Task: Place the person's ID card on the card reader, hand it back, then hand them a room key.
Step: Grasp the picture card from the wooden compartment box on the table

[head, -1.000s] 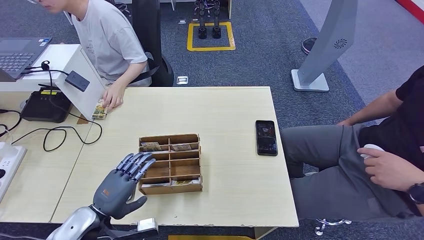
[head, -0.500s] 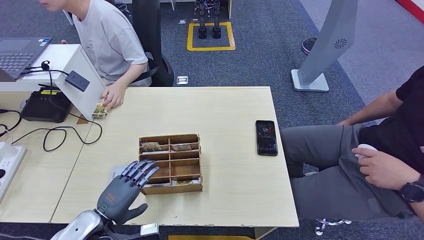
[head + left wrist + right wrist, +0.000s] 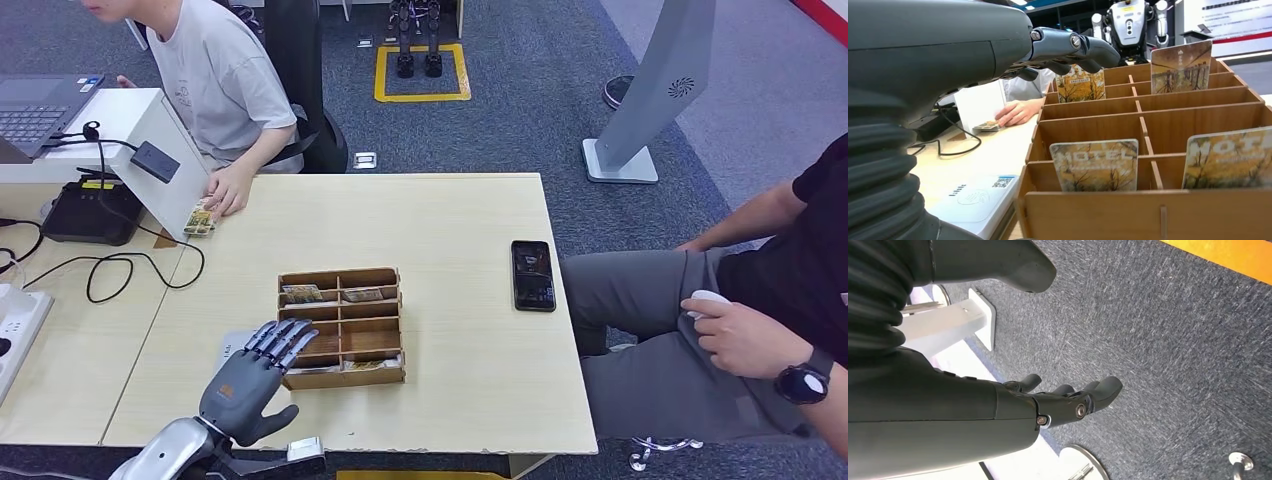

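Now the empty, spread left hand [image 3: 252,375] hovers over the card reader [image 3: 979,199], apparently not touching it.

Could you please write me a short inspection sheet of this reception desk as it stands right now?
Surface: light wooden table, card rack in the middle.
Job's things: wooden card rack with hotel key cards upright in several compartments; white card reader flat beside the rack; a card under the hand of the person in the grey shirt.
Clutter: black phone near the table's right edge.
Hands: left hand empty, fingers spread, over the rack's left edge; right hand empty, hanging over carpet.
Cables: black cable looped on the table, running from a black device; white power strip at the left.
Surroundings: laptop, seated person in black, grey stand.
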{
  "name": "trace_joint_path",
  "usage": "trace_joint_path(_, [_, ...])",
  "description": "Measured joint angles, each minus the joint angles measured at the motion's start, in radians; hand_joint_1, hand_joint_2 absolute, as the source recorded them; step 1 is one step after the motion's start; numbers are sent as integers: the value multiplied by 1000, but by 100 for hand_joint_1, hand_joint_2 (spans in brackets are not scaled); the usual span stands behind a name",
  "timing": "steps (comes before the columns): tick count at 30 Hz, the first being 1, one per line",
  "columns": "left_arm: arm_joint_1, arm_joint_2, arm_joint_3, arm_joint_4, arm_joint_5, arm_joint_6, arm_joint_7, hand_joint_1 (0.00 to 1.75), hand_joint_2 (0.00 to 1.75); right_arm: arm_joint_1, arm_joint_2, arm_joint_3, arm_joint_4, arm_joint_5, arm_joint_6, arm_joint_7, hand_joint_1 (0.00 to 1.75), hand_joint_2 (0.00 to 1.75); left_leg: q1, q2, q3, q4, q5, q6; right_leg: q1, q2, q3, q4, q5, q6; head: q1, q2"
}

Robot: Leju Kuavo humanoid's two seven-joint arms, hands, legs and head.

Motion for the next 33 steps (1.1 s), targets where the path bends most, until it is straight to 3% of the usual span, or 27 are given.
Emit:
trace_joint_path(23, [-37,-62,0,94,-3,2,26,0,175,-1,0,0,0,5,-1,0,0,175,0,0,0,0,0,0,0,0,0,0,0,0,0,0])
trace_joint_path(27, [-37,-71,0,108,-2,2,25,169,175,-2,0,0,0,5,-1,-1,0,175,0,0,0,0,0,0,0,0,0,0,0,0,0,0])
trace_joint_path(33, [-35,-77,0,110,51,-7,-2,175,175,-1,0,0,0,6,-2,-1,0,175,0,0,0,0,0,0,0,0,0,0,0,0,0,0])
